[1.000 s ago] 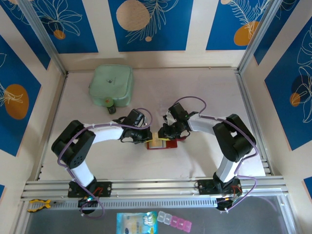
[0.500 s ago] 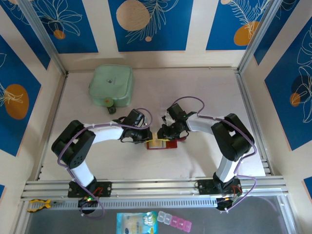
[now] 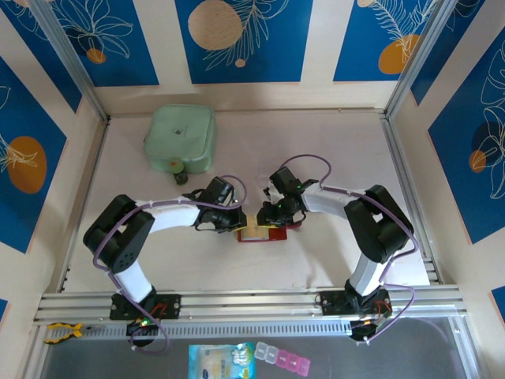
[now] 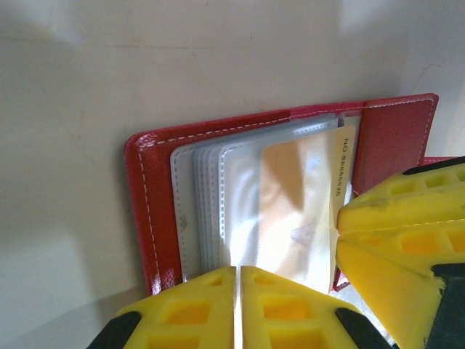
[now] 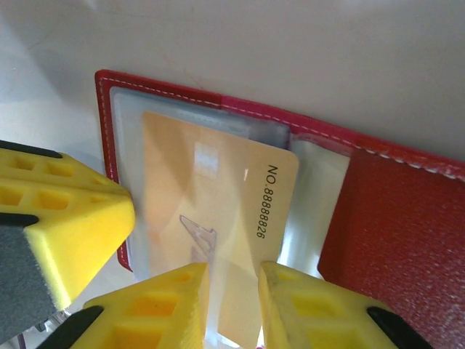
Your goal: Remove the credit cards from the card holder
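The open holder (image 4: 149,211) lies mid-table (image 3: 316,150), the left gripper (image 4: 237,291) pressed together at its 9 o'clock edge, while the right gripper (image 5: 234,305), narrowly spread, has edged toward 10 o'clock, seemingly sliding the gold card (image 5: 203,196) out.

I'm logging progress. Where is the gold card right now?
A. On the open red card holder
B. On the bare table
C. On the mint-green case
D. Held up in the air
A: the gold card lies flat on the open red card holder, whose red cover frames it.
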You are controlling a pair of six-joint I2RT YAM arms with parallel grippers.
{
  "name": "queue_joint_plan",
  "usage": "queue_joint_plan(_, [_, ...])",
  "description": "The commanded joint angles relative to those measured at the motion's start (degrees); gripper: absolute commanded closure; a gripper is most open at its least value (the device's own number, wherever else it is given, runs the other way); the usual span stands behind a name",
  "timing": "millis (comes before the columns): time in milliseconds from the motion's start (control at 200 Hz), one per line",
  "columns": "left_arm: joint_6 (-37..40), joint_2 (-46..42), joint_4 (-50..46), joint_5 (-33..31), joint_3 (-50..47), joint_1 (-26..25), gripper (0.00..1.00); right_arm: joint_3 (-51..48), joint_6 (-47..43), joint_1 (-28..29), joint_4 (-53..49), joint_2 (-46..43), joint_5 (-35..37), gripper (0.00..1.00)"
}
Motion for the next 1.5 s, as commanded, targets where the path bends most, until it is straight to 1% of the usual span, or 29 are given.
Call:
queue_joint_plan(0, [0.8, -1.4, -2.6, -1.0, 0.9, -0.5, 0.88, 1.0, -1.0, 0.1, -2.9, -2.2, 1.1, 0.74])
queue_joint_plan(170, [0.9, -2.1, -3.0, -0.7, 1.5, -0.5, 0.9, 0.6, -0.6, -0.1, -2.3, -3.4, 0.5, 0.74])
queue_joint_plan(365, [1.1, -2.4, -3.2, 0.5, 2.7, -0.7, 0.92, -1.0, 1.1, -1.6, -0.1, -4.0, -2.3, 0.74])
queue_joint_plan(695, [1.1, 1.2, -1.8, 2.3, 4.5, -2.2, 0.94, -4.8, 3.1, -4.4, 4.3, -3.5, -7.3, 0.75])
queue_joint_plan(975, [1.9, 3.4, -4.6, 0.8, 4.4, -2.1, 0.95, -7.1, 4.0, -5.7, 7.7, -1.9, -9.9, 0.76])
queue_joint_plan(1270, [2.3, 3.6, -6.7, -0.5, 4.2, -2.1, 0.95, -7.7, 4.7, -5.9, 10.7, 0.5, -13.0, 0.78])
queue_joint_plan(1496, [2.3, 3.6, -7.0, -0.6, 4.3, -2.1, 0.95, -8.5, 5.3, -6.1, 12.6, 0.3, -14.4, 0.82])
